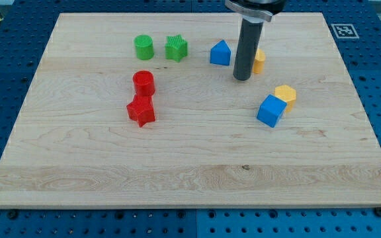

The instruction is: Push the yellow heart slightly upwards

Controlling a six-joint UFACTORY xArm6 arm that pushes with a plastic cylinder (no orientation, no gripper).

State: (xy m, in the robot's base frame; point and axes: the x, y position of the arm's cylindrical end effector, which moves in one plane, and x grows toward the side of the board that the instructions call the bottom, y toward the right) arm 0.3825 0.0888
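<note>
Wooden board (190,165) on a blue perforated table (5,26), with a black-and-white marker tag (341,30) at the board's top right corner

Dark rod coming down from the view's top, my tip (242,79) resting on the board in the upper middle; no pincer on this arm, so nothing open, shut or held

Yellow block (260,61) just behind the rod on its right side, partly hidden by it, shape a cylinder from the visible part; touching or almost touching the rod, cannot tell which

Blue house-shaped block (220,53) just left of the rod, near but apart

Green cylinder (143,47) and green star (176,48) side by side further to the view's left, a small gap between them

Red cylinder (143,83) below those, red star (141,111) right beneath it, the two touching or nearly so

Blue cube (270,110) to the lower right of the tip, with a second yellow block (286,93), angular in outline, touching its upper right corner
</note>
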